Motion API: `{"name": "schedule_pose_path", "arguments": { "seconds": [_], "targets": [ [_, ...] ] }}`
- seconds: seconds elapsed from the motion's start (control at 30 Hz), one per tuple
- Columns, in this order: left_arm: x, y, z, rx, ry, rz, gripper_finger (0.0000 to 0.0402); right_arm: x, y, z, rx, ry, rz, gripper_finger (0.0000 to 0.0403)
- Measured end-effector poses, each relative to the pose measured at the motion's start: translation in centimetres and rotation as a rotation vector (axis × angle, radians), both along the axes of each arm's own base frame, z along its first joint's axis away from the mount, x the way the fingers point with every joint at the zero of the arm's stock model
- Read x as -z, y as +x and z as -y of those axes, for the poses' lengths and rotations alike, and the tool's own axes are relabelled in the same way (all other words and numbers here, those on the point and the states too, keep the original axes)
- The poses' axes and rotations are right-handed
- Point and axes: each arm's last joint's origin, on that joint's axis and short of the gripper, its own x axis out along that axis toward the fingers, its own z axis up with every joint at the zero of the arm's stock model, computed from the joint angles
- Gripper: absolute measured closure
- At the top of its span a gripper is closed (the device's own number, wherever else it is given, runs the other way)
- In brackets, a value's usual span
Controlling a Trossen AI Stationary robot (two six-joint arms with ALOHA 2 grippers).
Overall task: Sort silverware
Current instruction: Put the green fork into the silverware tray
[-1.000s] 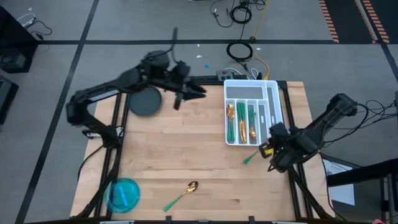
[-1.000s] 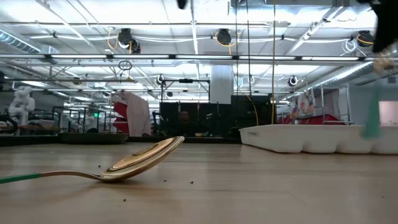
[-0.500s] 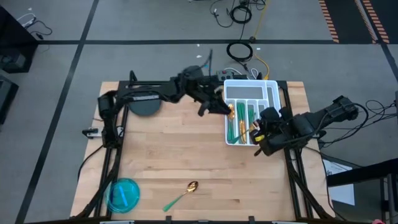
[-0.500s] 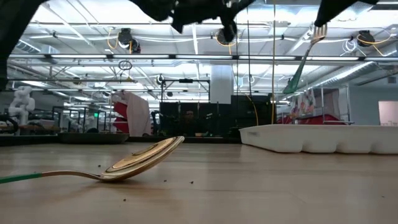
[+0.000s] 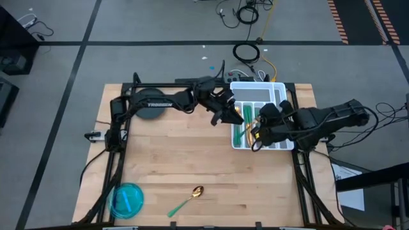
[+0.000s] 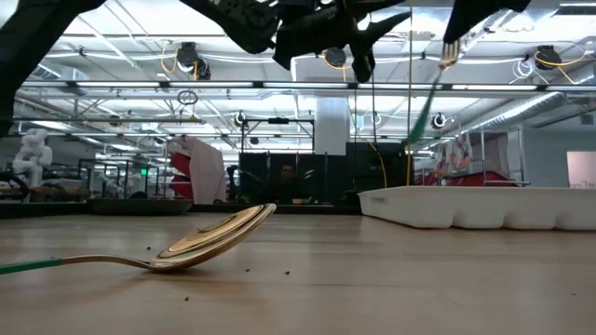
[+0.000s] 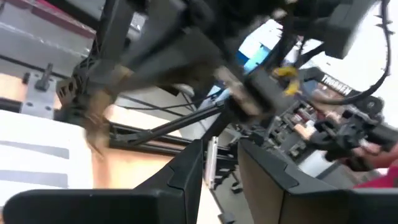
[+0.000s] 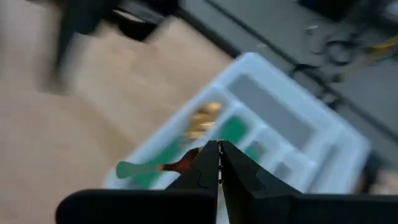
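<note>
Right claw pinches slim green-handled fork above tray.

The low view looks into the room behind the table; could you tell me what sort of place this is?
Probably a robotics lab or workshop: exposed ceiling trusses with hanging lamps, a white humanoid figure at the far left, and cables on the floor.

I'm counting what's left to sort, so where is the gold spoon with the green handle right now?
The gold spoon with the green handle lies alone on the wooden table near its front edge in the high view, right of the blue bowl, far from the white divided tray.
</note>
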Motion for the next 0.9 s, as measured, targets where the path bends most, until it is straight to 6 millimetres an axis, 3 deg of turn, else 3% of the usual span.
{"name": "schedule_pose_path", "arguments": {
  "seconds": [0.23,0.5,0.7,0.9],
  "targets": [
    [-1.4,-1.1,-1.2,0.027,-0.036,-0.003,0.0292,0.8,-0.2,1.8,0.03,-0.288,-0.232,0.0403],
    [-3.5,-2.4,-1.9,0.031,-0.055,0.017,0.0292,3.1,3.5,2.6,-0.078,-0.709,-0.605,0.0403],
    [-5.2,-3.6,-1.3,0.142,-0.09,0.006,0.0292,5.6,5.9,1.2,-0.318,-0.846,-0.964,0.0403],
    [-8.2,-5.6,-0.4,0.282,-0.1,0.01,0.0292,7.5,6.0,-2.1,-0.591,-0.953,-1.193,0.0403]
  ]
}}
